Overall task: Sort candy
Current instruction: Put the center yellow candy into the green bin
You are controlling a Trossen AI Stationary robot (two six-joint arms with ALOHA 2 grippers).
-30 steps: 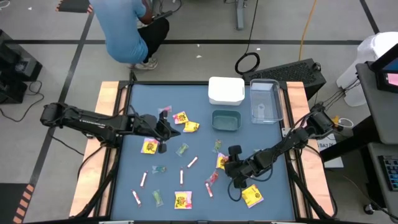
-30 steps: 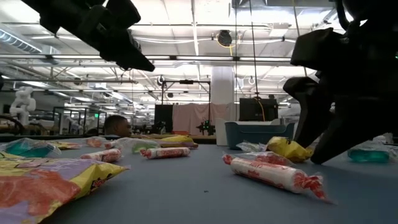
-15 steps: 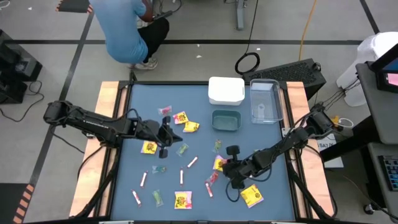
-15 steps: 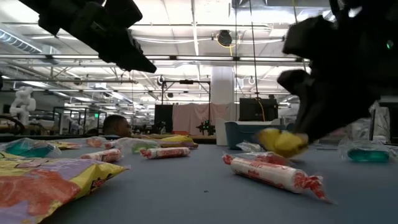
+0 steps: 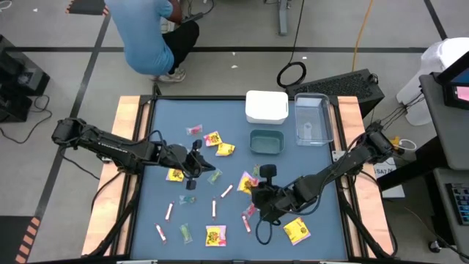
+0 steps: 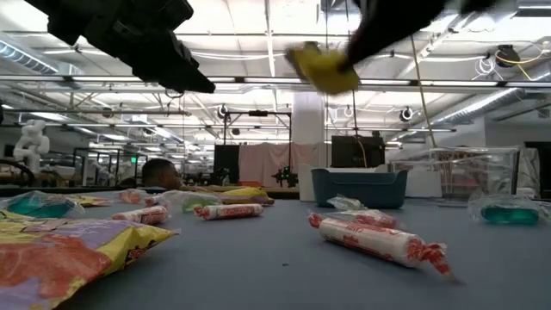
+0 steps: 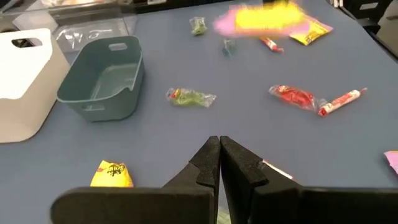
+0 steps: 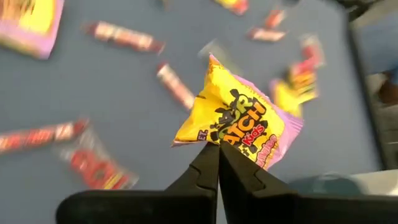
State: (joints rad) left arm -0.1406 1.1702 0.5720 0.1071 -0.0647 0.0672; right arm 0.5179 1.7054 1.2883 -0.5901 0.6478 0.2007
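Candy lies scattered on the blue table (image 5: 165, 150): yellow packets (image 5: 213, 138) (image 5: 297, 230), pink-white sticks (image 5: 214, 208) (image 6: 379, 241), and green pieces (image 5: 214, 176) (image 7: 189, 97). My right gripper (image 8: 219, 148) hangs above the table's middle, shut on one yellow packet (image 8: 239, 121) (image 6: 323, 69) (image 5: 245, 182). My left gripper (image 7: 219, 144) (image 5: 193, 163) is shut and empty, hovering over the table's left half, clear of the candy below it. My right gripper pinches the yellow packet by a bottom edge (image 8: 217, 138) between its two fingertips. The fingers slant down from the table's right side. The packet sticks out beyond the tips, lifted well clear of the table (image 6: 323, 69).
Three containers stand at the far side: a white one (image 5: 266, 106), a teal one (image 5: 267, 141) (image 7: 106, 78) and a clear one (image 5: 311, 119). A person in a blue shirt (image 5: 143, 33) is beyond the far edge. Wooden rails (image 5: 124, 125) border the table.
My right gripper has shut on the yellow packet that lay between its fingers on the table. It has then risen quickly and drifted toward the table's left, carrying the packet clear of the surface.
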